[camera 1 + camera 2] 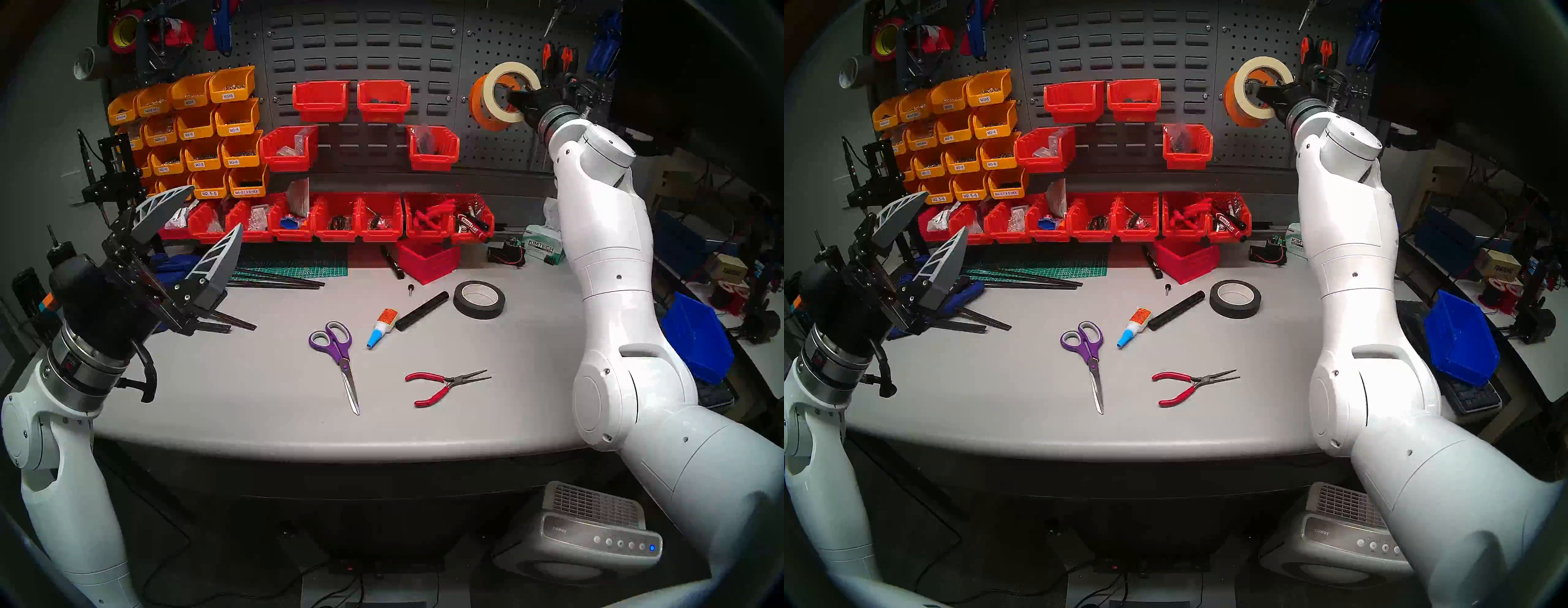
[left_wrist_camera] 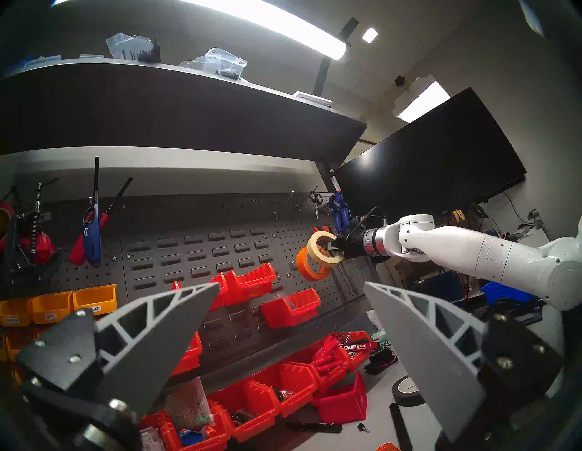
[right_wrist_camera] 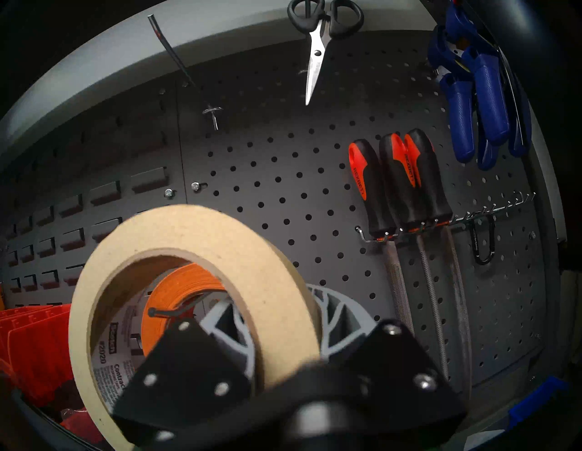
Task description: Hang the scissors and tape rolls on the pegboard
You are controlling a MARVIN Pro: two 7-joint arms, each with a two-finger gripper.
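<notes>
The purple-handled scissors (image 1: 337, 352) lie flat on the grey table, blades toward me. The orange tape roll (image 1: 477, 104) hangs on a hook (image 3: 170, 313) of the dark pegboard (image 1: 500, 42). My right gripper (image 1: 513, 99) is shut on the rim of the cream masking tape roll (image 1: 511, 67), one finger inside the ring and one outside. It holds the roll tilted, just in front of the orange roll (image 3: 185, 283). Through the cream roll (image 3: 195, 226) I see the hook's tip; whether the hook passes through it I cannot tell. My left gripper (image 1: 216, 208) is open and empty, raised at the table's left.
A black tape roll (image 1: 479, 299), red pliers (image 1: 445, 384), a glue bottle (image 1: 382, 327) and a black cylinder (image 1: 422, 310) lie on the table. Red bins (image 1: 360, 218) line the back. Black scissors (image 3: 318, 47), files (image 3: 393, 189) and blue clamps (image 3: 478, 104) hang on the pegboard.
</notes>
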